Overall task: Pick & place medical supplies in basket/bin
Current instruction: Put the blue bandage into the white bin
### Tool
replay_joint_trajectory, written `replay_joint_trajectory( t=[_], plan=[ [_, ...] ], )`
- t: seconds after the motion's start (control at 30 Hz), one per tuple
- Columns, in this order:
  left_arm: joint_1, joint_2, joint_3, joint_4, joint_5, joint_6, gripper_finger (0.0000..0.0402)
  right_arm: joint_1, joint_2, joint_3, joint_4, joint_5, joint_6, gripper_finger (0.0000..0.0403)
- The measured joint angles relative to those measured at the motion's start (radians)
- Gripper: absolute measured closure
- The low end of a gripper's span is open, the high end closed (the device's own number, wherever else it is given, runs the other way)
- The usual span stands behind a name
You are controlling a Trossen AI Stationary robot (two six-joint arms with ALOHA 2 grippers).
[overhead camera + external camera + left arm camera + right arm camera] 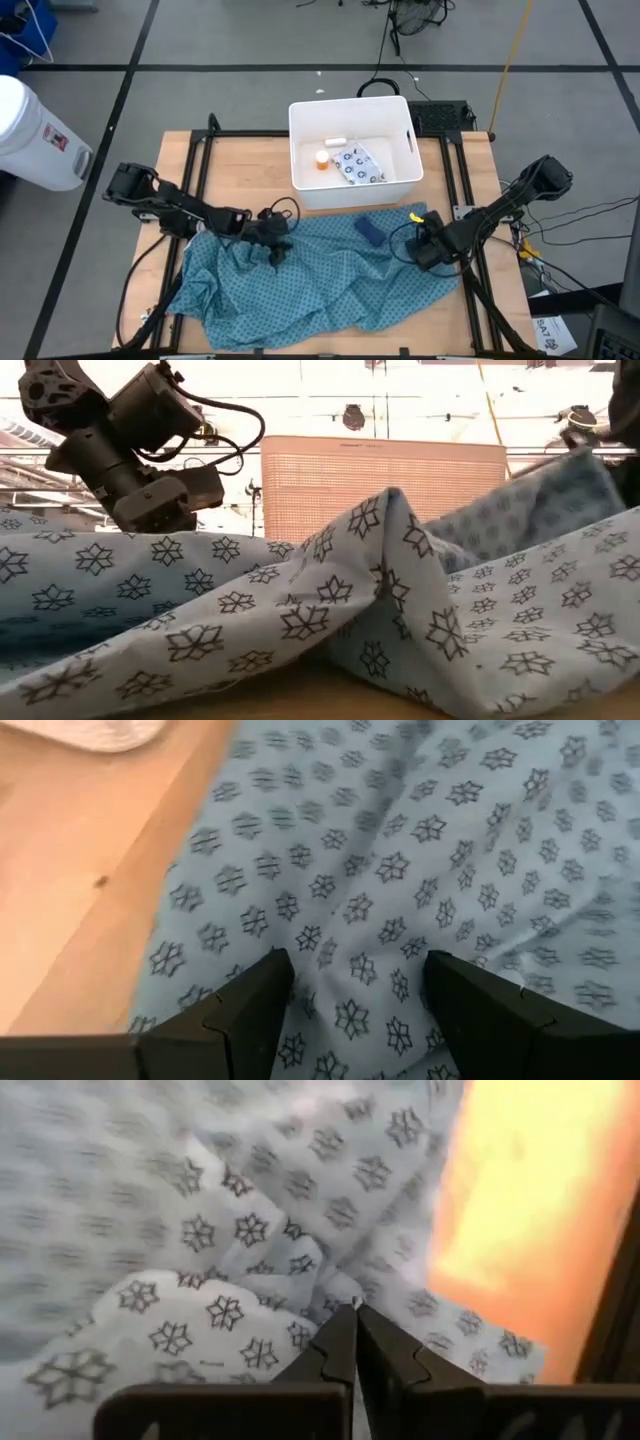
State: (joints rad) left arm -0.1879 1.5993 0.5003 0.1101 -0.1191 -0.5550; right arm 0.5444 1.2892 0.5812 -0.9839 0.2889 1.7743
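Observation:
The white tub (300,185) stands at the table's far middle. In it lie the orange pill bottle (321,160), the small white tube (335,140) and the flat ring-printed packet (358,165). The dark blue block (370,230) lies on the teal patterned cloth (310,280), just near of the tub. My left gripper (278,250) (355,990) is open, low over the cloth's left-middle part. My right gripper (425,245) (355,1315) is shut on the cloth, right of the block. My left gripper has its open fingers (255,1005) down at the cloth's surface; I cannot tell whether they touch it. My right gripper pinches a bunched fold (345,1292) of the cloth near its right edge between its two fingertips. The cloth (580,480) rises toward it there, and the remainder lies rumpled on the table.
A white cylindrical container with a red label (35,135) stands off the table's left side. Black frame rails (200,140) run along the table's edges. Bare wood (230,170) shows left of the tub. A small yellow piece (418,215) is attached to my right gripper.

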Motion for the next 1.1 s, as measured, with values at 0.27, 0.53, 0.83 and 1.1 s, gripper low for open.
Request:
replay_joint_trajectory(
  t=[0.27,0.53,0.83,1.1],
  plan=[
    [-0.04,0.003,-0.003,0.067,0.143,0.091,0.0158,0.041,-0.003,0.176,-0.103,0.204,-0.044,0.0402],
    [-0.053,0.003,-0.003,0.071,0.168,0.126,0.0158,0.058,-0.005,0.292,-0.038,0.365,-0.177,0.0402],
    [-0.054,0.003,-0.004,0.082,0.168,0.131,0.0158,0.038,0.032,0.269,0.455,0.333,-0.533,0.0403],
    [-0.054,0.003,-0.003,0.082,0.167,0.129,0.0158,-0.03,0.101,0.146,0.452,0.13,-0.419,0.0403]
  ],
)
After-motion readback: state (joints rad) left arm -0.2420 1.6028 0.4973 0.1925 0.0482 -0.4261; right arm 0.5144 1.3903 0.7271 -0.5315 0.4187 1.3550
